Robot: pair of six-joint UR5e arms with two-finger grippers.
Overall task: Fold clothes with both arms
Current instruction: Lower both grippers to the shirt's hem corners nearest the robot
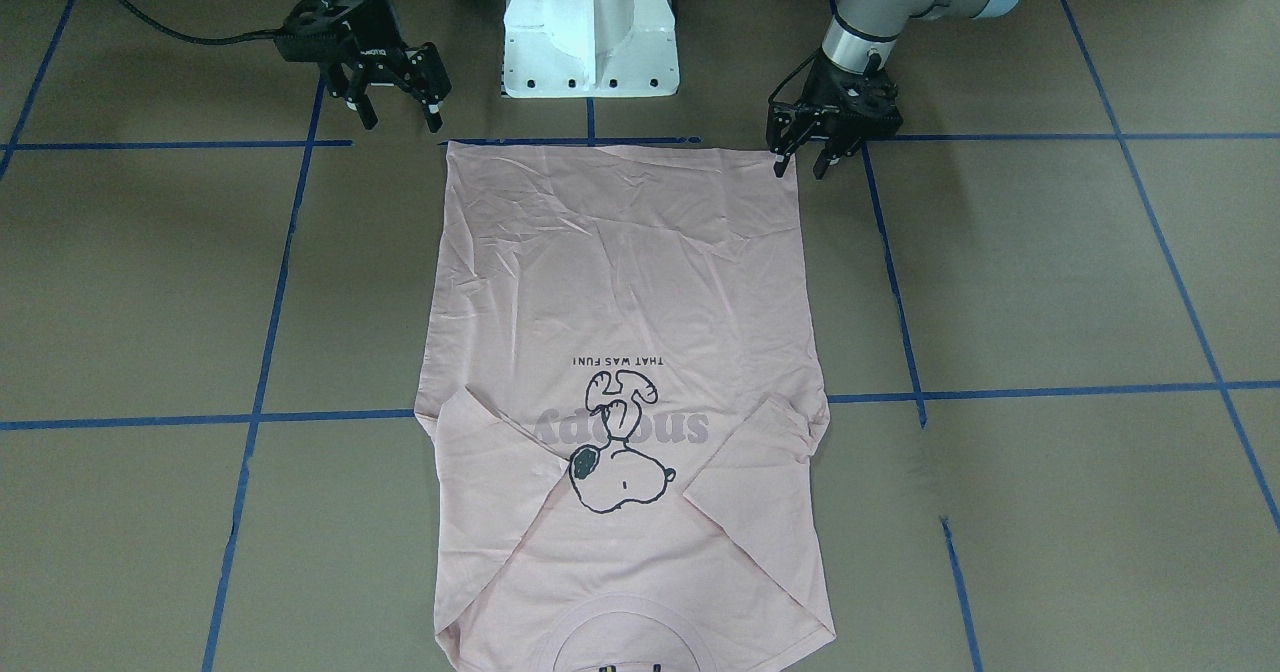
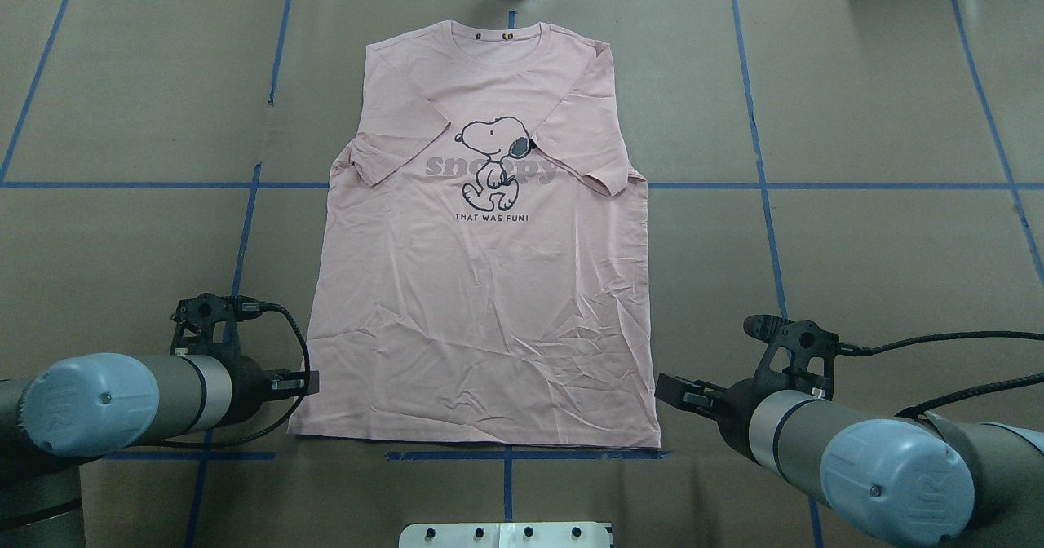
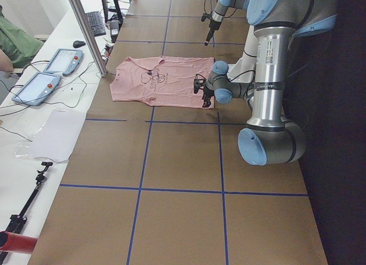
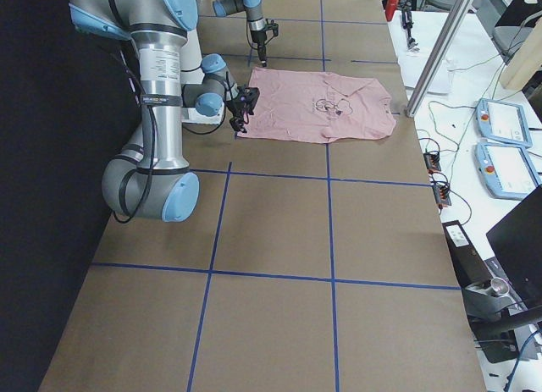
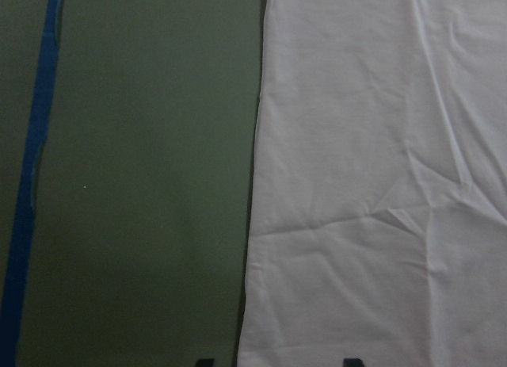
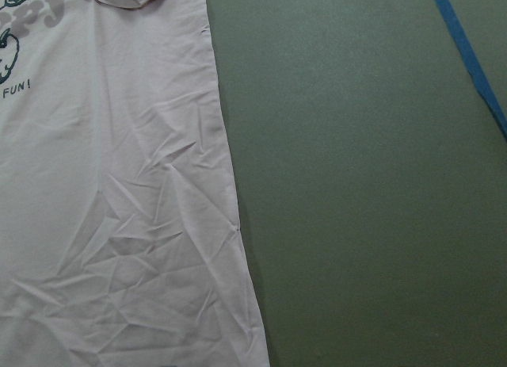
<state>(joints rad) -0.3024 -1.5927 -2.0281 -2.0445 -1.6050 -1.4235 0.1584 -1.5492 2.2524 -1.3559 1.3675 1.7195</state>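
1. T-shirt [image 1: 620, 282] lay flat on the table [image 1: 1050, 282], print up, both sleeves folded inward, hem toward the robot.
2. Left gripper [image 1: 800, 167] was spread, with one fingertip on either side of the shirt's side edge at a hem corner.
3. Right gripper [image 1: 402, 117] was likewise spread, just beside the other hem corner.

**My workbench, taped and lit**

My table [image 2: 881, 254] is covered in flat brown paper, and I have marked it into big squares with blue tape [image 2: 758, 185]. Light falls evenly, with no hard shadows. Along one edge runs my white side bench [image 3: 14, 167], carrying two teach pendants [image 3: 63, 60], a keyboard [image 3: 96, 23] and an aluminium post [image 3: 86, 30].
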